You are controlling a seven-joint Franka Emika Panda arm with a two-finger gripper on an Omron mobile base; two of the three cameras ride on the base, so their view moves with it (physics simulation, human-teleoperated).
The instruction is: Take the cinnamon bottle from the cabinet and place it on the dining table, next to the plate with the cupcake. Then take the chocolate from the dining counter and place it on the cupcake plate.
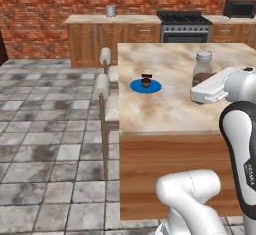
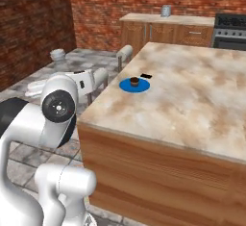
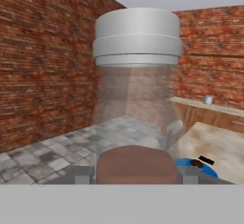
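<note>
The cinnamon bottle [image 3: 137, 99], clear glass with a grey cap and brown powder, stands upright between my fingers and takes up the middle of the hand view. My gripper [image 1: 202, 85] is shut on the bottle [image 1: 202, 68], holding it in the air near the table's front. From the right base it hangs left of the table [image 2: 192, 100], as the bottle [image 2: 57, 55]. The blue plate [image 1: 156, 87] with the cupcake [image 1: 145, 82] lies on the table's left part. A small dark chocolate [image 2: 146, 76] lies on the tabletop just behind the plate [image 2: 126, 87].
Two stools [image 1: 103, 85] stand along the table's left side. A wooden counter with cabinets [image 1: 115, 34], a grey jar [image 1: 110, 11], a stove [image 1: 184, 25] and a dark appliance [image 1: 239, 8] line the brick back wall. Tiled floor lies to the left.
</note>
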